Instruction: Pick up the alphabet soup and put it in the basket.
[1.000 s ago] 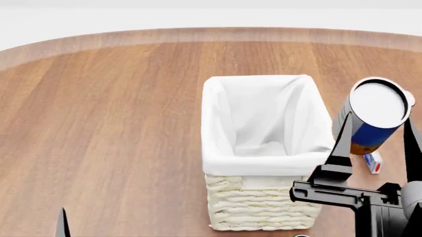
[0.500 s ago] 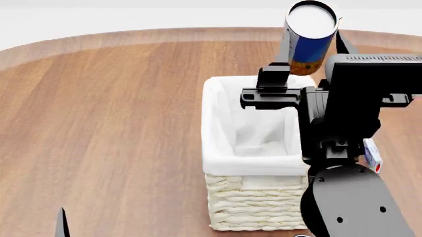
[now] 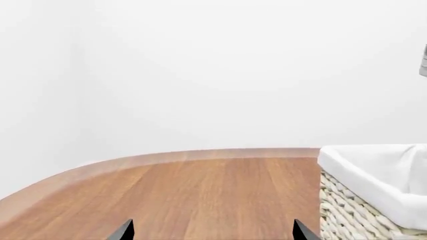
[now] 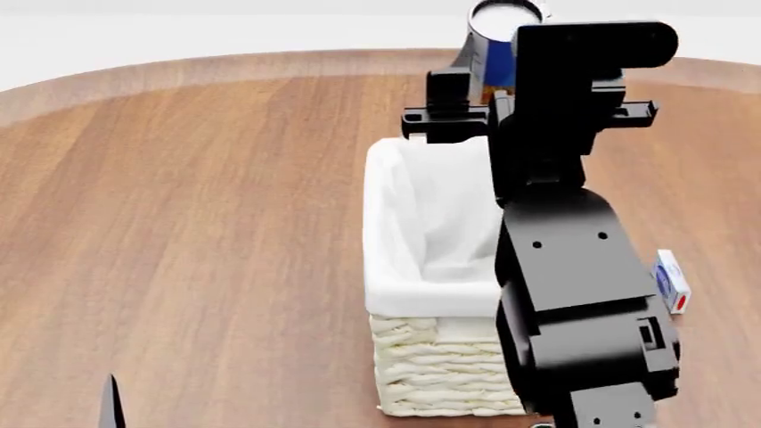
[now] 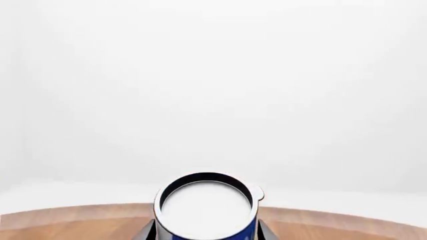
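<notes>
The alphabet soup (image 4: 487, 45), a blue can with a white top, hangs in the air with my right gripper (image 4: 486, 76) shut on it. In the head view it appears over the far end of the basket (image 4: 411, 299), a cream wicker box with a white liner. My right arm hides much of the basket's right side. The right wrist view shows the can's white top (image 5: 205, 207) between the two fingers of the right gripper (image 5: 205, 234). My left gripper (image 3: 212, 232) is open over bare wood, with the basket (image 3: 373, 175) off to one side. Only one of its fingertips (image 4: 113, 406) shows in the head view.
A small white, blue and red box (image 4: 672, 281) lies on the wooden table (image 4: 214, 205) to the right of the basket. The table's curved far edge (image 4: 238, 64) runs behind the basket.
My right arm has carried the can from the basket's right side, up and to the left, to over the basket's far end. The left arm has not moved.
</notes>
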### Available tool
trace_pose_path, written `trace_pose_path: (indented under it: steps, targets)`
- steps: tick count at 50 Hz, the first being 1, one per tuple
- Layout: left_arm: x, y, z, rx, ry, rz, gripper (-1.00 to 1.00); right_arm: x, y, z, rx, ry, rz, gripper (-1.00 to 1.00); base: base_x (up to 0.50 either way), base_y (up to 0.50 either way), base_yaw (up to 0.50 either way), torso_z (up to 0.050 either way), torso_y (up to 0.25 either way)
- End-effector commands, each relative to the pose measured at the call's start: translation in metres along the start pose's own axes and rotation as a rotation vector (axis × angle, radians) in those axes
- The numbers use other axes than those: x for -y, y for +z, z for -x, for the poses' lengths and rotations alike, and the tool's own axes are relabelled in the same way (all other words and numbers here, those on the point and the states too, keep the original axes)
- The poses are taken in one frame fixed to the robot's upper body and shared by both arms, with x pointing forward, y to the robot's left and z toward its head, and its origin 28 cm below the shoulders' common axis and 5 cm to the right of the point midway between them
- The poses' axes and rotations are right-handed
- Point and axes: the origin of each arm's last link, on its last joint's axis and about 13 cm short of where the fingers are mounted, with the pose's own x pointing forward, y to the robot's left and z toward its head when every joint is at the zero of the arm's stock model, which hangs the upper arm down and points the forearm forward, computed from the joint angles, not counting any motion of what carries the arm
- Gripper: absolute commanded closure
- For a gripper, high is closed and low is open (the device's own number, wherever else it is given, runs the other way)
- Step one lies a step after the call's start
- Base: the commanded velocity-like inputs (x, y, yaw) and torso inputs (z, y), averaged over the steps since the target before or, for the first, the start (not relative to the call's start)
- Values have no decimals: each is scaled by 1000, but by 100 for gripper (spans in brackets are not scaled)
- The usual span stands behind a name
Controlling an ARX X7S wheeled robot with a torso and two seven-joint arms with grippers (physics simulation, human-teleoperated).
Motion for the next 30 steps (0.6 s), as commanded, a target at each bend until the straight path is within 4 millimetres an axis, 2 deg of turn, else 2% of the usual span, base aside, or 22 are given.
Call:
trace_pose_path:
  steps: [1,7,15,30]
  targets:
    - [0,0,0,1,-2,-1,-100,-1,-8,-30,-78,0,52,100,0,0,0,0,0]
    - [0,0,-1,0,-2,-1,-100,2,-14,-40,-144,-16,66,100,0,0,0,0,2]
    - [0,0,-1,1,0,-2,-100,2,-21,-36,-249,-37,103,100,0,0,0,0,1]
    - [0,-1,-1,-2,2,-2,-100,0,-39,-25,-447,49,129,100,0,0,0,1,1]
